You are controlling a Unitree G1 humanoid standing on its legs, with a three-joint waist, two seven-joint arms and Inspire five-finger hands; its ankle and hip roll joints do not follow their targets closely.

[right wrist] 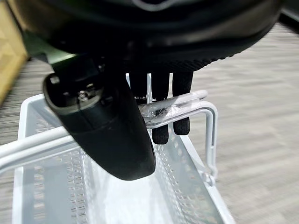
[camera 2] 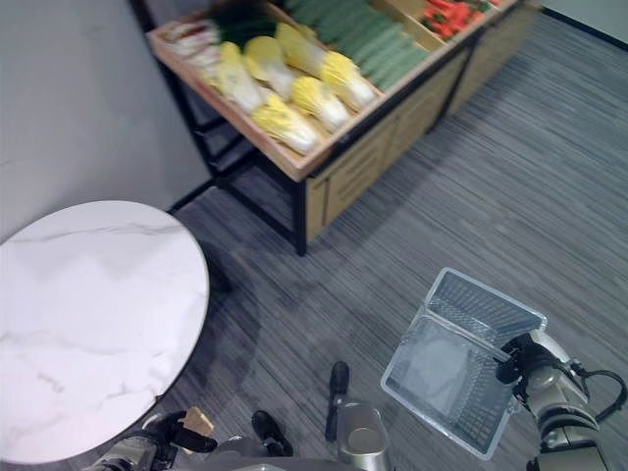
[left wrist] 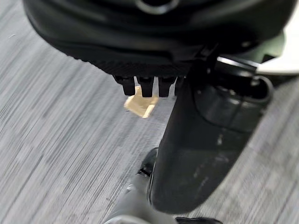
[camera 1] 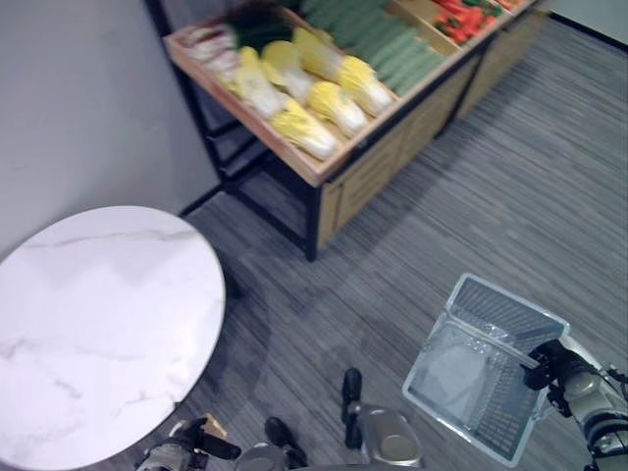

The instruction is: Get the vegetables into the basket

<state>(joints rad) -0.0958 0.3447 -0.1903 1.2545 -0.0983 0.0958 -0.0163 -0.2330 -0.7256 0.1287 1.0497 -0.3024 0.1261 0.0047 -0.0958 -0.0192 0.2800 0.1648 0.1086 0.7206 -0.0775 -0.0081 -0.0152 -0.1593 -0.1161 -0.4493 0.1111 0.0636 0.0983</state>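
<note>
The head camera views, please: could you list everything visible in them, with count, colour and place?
Basket: one, white plastic, empty, hanging by its handle at lower right.
Round table: one, white marble top, lower left.
Produce stand: one, wooden on a black frame, at the top.
Cabbages: several, yellow-white, on the stand's near end.
Green vegetables: a stack, count unclear, beside the cabbages.
Red vegetables: a pile, count unclear, further along the stand.
Floor: grey striped carpet.
Right hand: dark, fingers curled round the basket's handle.
Left hand: dark, low by the table, holding nothing.
</note>
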